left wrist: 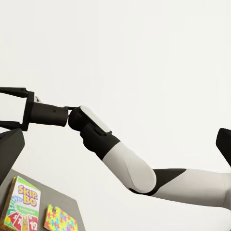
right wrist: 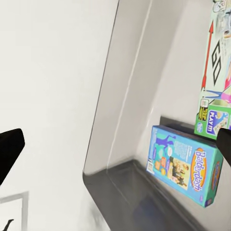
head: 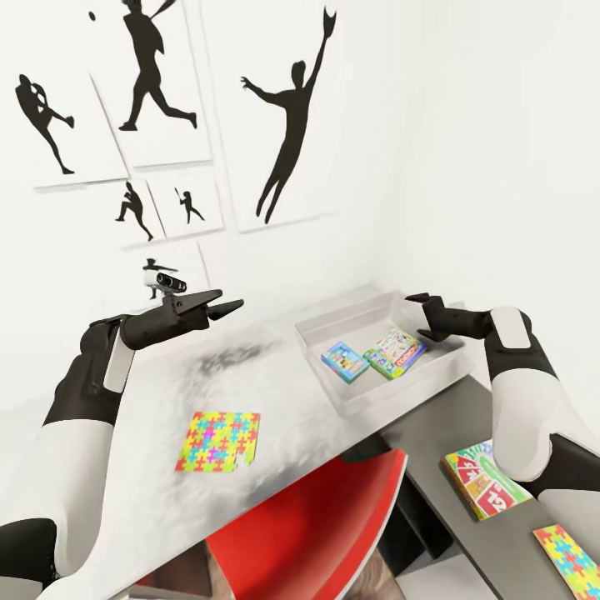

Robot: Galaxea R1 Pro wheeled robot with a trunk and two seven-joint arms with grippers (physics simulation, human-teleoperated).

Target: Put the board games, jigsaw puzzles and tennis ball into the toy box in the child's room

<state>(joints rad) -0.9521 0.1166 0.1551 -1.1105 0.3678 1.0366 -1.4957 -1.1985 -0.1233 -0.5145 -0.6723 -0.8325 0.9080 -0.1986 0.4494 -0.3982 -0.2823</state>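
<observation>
Fingers on my right gripper stand spread with nothing between them, hovering above the far right corner of the toy box. From the right wrist camera I look down into that tray, where the blue board game lies flat on the floor and the green and white board game lies just beside it. In the head view they show as two small boxes side by side near the tray's middle, the blue one to the left of the green and white one.

My left gripper is held out level above the pale table, well left of the tray, its dark fingers parted and empty.

Below it, towards me, one jigsaw puzzle lies flat on the grey top. On the lower dark side unit to my right sits the third board game, yellow-green with red, and the second jigsaw puzzle lies just nearer to me, towards the picture's corner. The left wrist camera catches both on that dark surface, under my outstretched right arm.

A red chair stands tucked under the table edge. Black silhouette posters of players cover the white wall behind.
</observation>
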